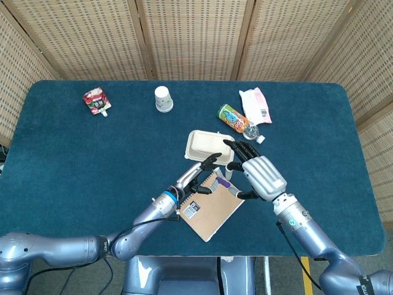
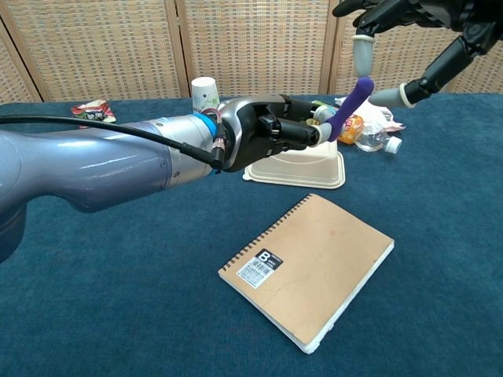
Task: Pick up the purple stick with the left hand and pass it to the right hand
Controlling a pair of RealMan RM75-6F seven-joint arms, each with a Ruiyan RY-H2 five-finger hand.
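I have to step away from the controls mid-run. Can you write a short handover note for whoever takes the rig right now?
Left hand: holds the purple stick up above the table, over the brown notebook.
Right hand: open, its fingertips right at the stick's upper end, not gripping it.
Done: pickup with the left hand.
Left: close the right hand on the stick, then release the left.

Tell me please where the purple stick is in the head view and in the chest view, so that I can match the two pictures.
Head view: the purple stick shows just below centre, between the left hand and the right hand.
Chest view: the stick stands tilted, upper right of centre, held by the left hand.
Shared landmark: the brown notebook lies below it.
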